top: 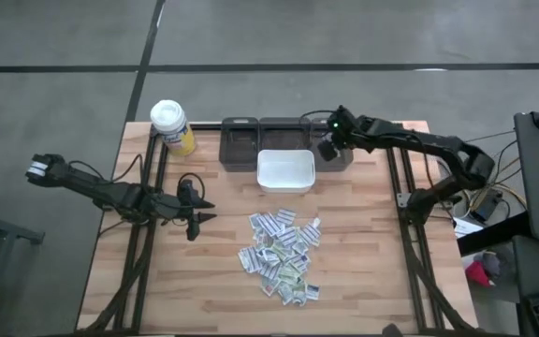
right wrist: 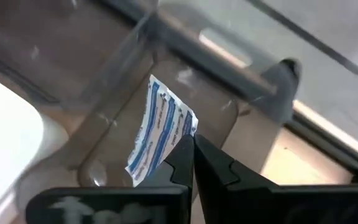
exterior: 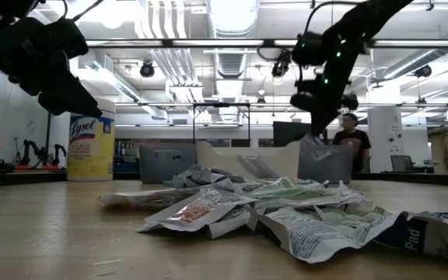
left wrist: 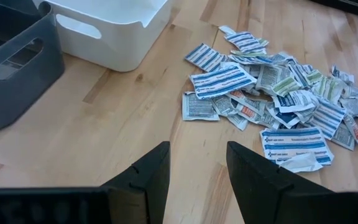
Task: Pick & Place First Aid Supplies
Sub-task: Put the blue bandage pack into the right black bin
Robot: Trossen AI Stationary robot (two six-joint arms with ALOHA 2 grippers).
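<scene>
While clamped together on one flat, blue-striped paper packet (right wrist: 160,127), hangs over the smooth grey bin (top: 337,150) at the tabletop's far edge: right hand (right wrist: 192,149), dark and tapered. Just beside that bin, a glossy white rectangular tub (top: 285,171) with rounded corners. Nearer, heaped loosely on the pale wood-grain tabletop (top: 363,243): crinkled, thin paper packets (top: 281,254) printed blue, green and red. Left of the heap, poised low with tapered dark fingers (left wrist: 148,177) spread apart and empty: left hand (top: 197,212). At the far left corner, a yellow cylindrical bottle (top: 172,127), white-lidded.
</scene>
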